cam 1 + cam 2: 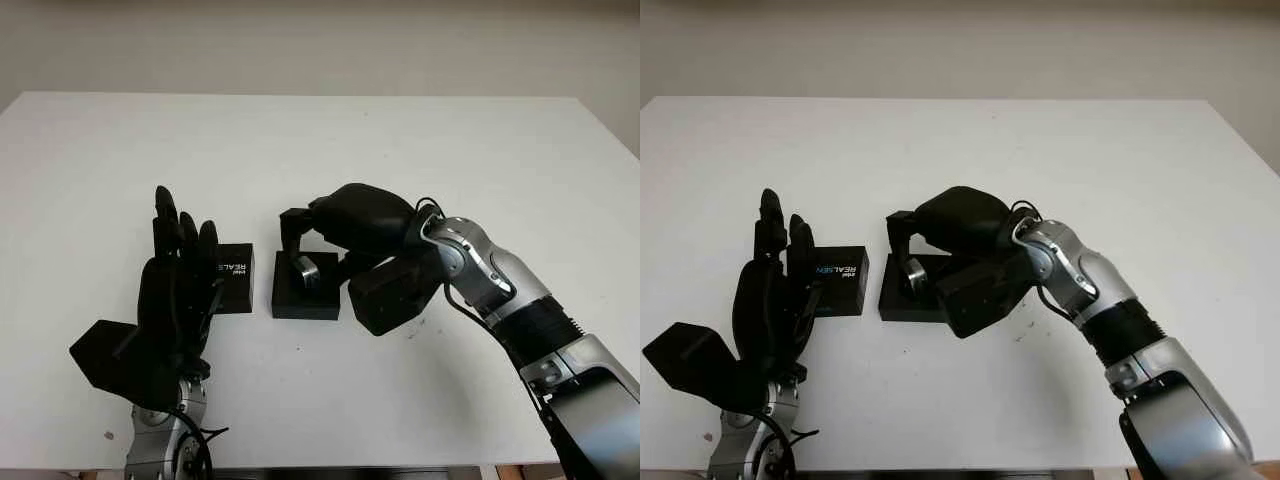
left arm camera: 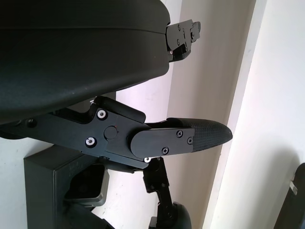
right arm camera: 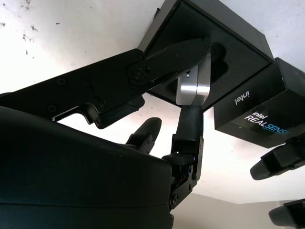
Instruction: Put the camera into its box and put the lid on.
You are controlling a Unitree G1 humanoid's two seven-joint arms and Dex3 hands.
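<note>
Right hand (image 1: 318, 245), fingers clamped on the camera (image 3: 193, 86), hovers over the box (image 1: 305, 298) to seat it; left hand (image 1: 175, 290) open beside the lid (image 1: 232, 278).

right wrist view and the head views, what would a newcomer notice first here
The right robot hand stands out first, at the table's middle, its fingers pinching a small silver camera over the open black box. Beside the box, on the robot's left, lies the lid printed with Intel RealSense, and the open left robot hand stands next to it.
</note>
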